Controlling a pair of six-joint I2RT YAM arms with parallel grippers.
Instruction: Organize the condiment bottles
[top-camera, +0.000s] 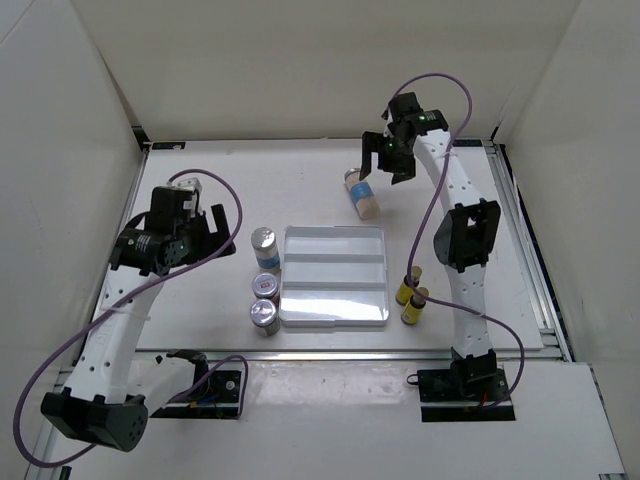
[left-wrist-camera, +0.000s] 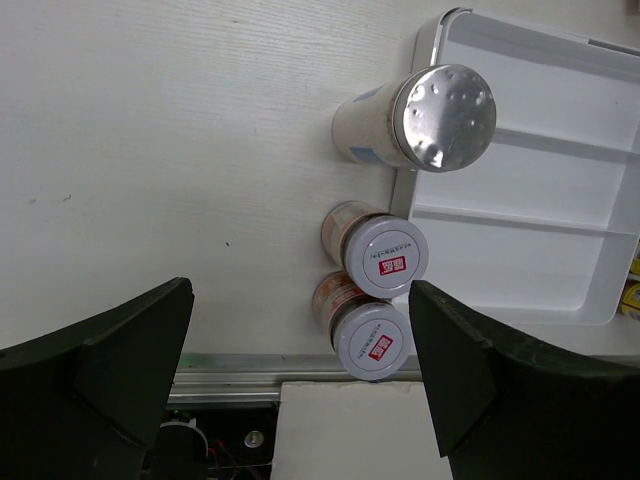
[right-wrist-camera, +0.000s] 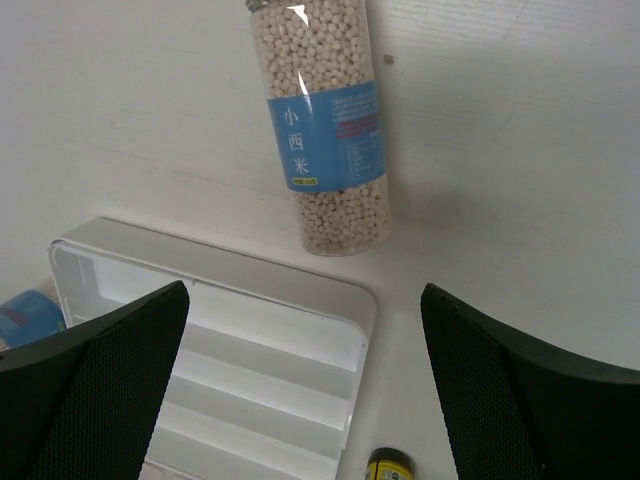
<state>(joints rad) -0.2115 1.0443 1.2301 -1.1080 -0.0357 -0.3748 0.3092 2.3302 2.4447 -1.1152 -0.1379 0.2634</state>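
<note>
Top view: L gripper (top-camera: 212, 225) mid-left, jaws apart, nothing btwn. R gripper (top-camera: 388, 160) upper centre-right, jaws apart, just above the lying blue-label bottle (top-camera: 360, 193), which sits above the tray (top-camera: 335, 262). Left of tray: upright tall bottle (top-camera: 263, 242), two short jars (top-camera: 266, 285) below it. Right of tray: two yellow bottles (top-camera: 405, 291).

L wrist view: fingers wide apart at bottom corners; tall bottle + jars in a column at centre, along the tray edge.

R wrist view: fingers wide apart at bottom corners; lying bottle top centre, clear of them.
</note>
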